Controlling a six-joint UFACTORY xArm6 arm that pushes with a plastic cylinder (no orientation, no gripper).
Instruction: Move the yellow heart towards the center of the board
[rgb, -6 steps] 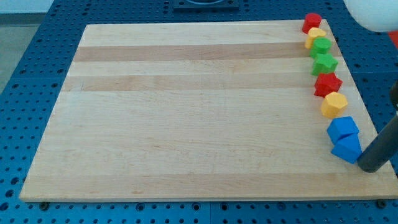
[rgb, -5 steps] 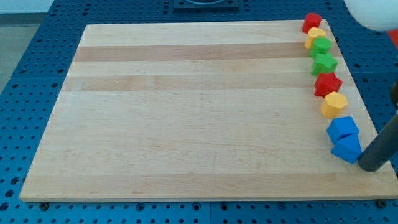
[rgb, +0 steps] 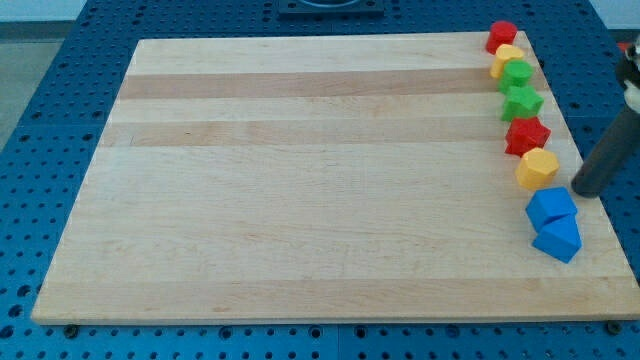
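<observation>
The biggest thing I see is the wooden board (rgb: 320, 180), pale with lengthwise grain bands, sitting on a blue perforated table (rgb: 40, 120) that shows on all sides. Next in size is my dark rod, coming in from the right edge and slanting down to the left; my tip (rgb: 583, 190) rests at the board's right edge, just right of the yellow hexagonal block (rgb: 537, 168) and just above and right of the two blue blocks. There is no hand or jaw on this arm to spread or pinch, only the plain rod, and it holds nothing.

All the blocks sit in one line along the right edge. Nearest me are the blue blocks: one (rgb: 551, 207) touching another (rgb: 558, 239) below it; their exact shapes I cannot make out. Farther along come the yellow hexagonal block, then a red star-like block (rgb: 526, 135), a green star-like block (rgb: 521, 101) and a second green block (rgb: 516, 74).

The yellow heart (rgb: 506, 58), small and partly hidden, lies near the far right corner, squeezed between that green block and a red block (rgb: 501, 36) at the very corner. It is well apart from my tip and from the board's middle.
</observation>
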